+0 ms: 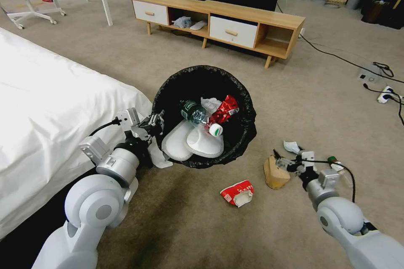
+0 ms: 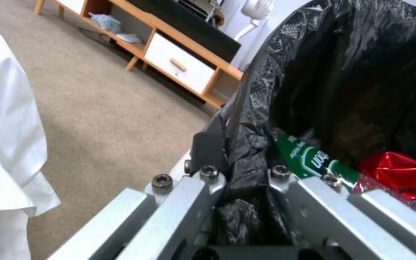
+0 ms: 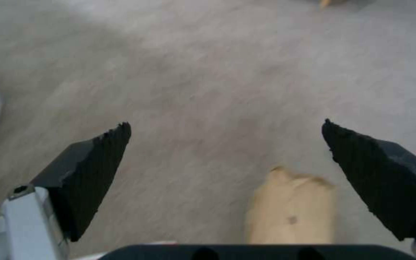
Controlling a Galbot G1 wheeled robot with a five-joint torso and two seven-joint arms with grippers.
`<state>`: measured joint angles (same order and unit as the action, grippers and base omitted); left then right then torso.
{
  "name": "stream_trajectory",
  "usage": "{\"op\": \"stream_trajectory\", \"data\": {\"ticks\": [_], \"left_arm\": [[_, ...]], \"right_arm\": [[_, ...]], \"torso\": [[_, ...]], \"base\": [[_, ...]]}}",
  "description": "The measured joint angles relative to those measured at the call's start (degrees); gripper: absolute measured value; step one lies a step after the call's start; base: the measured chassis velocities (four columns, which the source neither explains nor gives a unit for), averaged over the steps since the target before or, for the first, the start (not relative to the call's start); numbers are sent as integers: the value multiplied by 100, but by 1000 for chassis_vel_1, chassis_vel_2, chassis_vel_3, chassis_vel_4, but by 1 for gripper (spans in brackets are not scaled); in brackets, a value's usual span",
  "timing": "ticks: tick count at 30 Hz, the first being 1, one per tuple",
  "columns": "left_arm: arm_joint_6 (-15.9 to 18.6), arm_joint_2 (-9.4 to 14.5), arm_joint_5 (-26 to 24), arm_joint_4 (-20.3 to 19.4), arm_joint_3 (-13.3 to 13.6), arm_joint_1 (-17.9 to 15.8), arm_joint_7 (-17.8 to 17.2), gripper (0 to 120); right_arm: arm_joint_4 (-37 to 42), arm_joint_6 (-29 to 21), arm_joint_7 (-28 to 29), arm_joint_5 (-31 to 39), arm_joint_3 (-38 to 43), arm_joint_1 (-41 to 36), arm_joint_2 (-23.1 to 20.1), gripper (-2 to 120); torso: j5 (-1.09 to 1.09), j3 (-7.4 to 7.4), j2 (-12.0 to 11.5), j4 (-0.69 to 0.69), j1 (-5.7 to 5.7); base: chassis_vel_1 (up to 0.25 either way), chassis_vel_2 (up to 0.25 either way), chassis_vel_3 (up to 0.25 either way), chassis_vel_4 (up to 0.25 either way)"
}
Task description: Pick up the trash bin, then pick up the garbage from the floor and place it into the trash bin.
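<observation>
The left gripper (image 1: 156, 122) clamps the trash bin (image 1: 242, 92) rim at centre frame. Lower right, the right gripper (image 1: 281, 160) hangs wide open above the brown paper bag (image 1: 275, 174); it should descend straight and close across the bag's crumpled middle.

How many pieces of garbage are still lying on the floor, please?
4: the paper cup in front of the trash bin, the brown paper bag under the open right tool, a white tissue and a bottle beside that arm. Others may be hidden.
</observation>
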<state>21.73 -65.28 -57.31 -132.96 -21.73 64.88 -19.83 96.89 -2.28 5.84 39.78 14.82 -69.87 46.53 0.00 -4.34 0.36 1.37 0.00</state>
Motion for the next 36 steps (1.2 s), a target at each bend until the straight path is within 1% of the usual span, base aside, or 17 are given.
{"op": "stream_trajectory", "data": {"ticks": [1, 2, 4, 8, 12, 14, 15, 16, 18, 19, 21, 22, 26, 28, 31, 34, 36], "left_arm": [[-2, 0, -2, -12, -1, 8, 4, 3], [-2, 0, -2, -12, -1, 8, 4, 3], [-5, 0, -5, -33, -6, 39, 10, 3], [-8, 0, -6, -41, -23, 64, 18, 3], [-13, -31, -5, -42, -35, 78, 29, 3], [-13, -38, -3, -42, -32, 82, 30, 3], [-14, -65, 7, -33, -17, 94, 38, 3], [-14, -65, 7, -33, -17, 94, 38, 3], [-17, -104, 46, -6, -1, 106, 55, 3], [-17, -104, 46, -6, -1, 106, 55, 3], [-25, -139, 71, 12, 2, 112, 66, 3], [-25, -139, 71, 12, 2, 112, 66, 3], [-45, -165, 104, 52, 8, 124, 86, 3], [-47, -167, 106, 55, 10, 124, 87, 3], [-64, -169, 111, 70, 10, 125, 89, 3], [-73, -148, 109, 71, 3, 133, 90, 3], [-81, -139, 107, 71, -1, 137, 90, 3]], "right_arm": [[-261, 101, -204, 21, -237, 189, -9, 100], [-261, 101, -204, 21, -237, 189, -9, 100], [-593, 217, -456, 38, -537, 463, 10, 100], [-892, 287, -616, 47, -808, 689, 68, 100], [-1503, 425, -1009, -140, -1317, 1120, 185, 100], [-1560, 450, -1060, -171, -1370, 1162, 192, 100], [-1814, 576, -1323, -349, -1564, 1328, 230, 100], [-1814, 576, -1323, -349, -1564, 1328, 230, 100], [-2252, 889, -1733, -718, -1736, 1552, 318, 100], [-2252, 889, -1733, -718, -1736, 1552, 318, 100], [-2728, 1194, -2112, -1108, -1797, 1738, 420, 100], [-2728, 1194, -2112, -1108, -1797, 1738, 420, 100], [-3455, 1623, -2523, -1638, -1812, 1995, 637, 100], [-3540, 1669, -2580, -1721, -1809, 2027, 670, 100], [-4083, 1989, -2933, -2274, -1780, 2263, 876, 100], [-4463, 2174, -3085, -2624, -1786, 2456, 1060, 100], [-4580, 2216, -3106, -2688, -1813, 2518, 1124, 100]], "torso": [[2, 0, 0, 0, 0], [2, 0, 0, 0, 0], [-1, 0, -1, 0, 0], [0, 0, -1, -1, 0], [0, 0, -1, 0, 0], [1, 0, 0, 0, 0], [0, 0, 0, 0, 0], [0, 0, 0, 0, 0], [1, 0, 0, 0, 0], [1, 0, 0, 0, 0], [0, 0, 0, 0, 0], [0, 0, 0, 0, 0], [0, 0, 0, 1, 0], [0, 0, -1, 1, 0], [0, 0, 0, 1, 0], [0, 0, 0, 0, 0], [0, 0, -1, 0, 0]], "base": [[0, 0, 0, 0], [0, 0, 0, 0], [0, 0, 0, 0], [0, 0, 0, 0], [0, 0, 0, 0], [0, 0, 0, 0], [0, 0, 0, 0], [0, 0, 0, 0], [0, 0, 0, 0], [0, 0, 0, 0], [0, 0, 0, 0], [0, 0, 0, 0], [0, 0, 0, 0], [0, 0, 0, 0], [0, 0, 0, 0], [0, 0, 0, 0], [0, 0, 0, 0]]}}
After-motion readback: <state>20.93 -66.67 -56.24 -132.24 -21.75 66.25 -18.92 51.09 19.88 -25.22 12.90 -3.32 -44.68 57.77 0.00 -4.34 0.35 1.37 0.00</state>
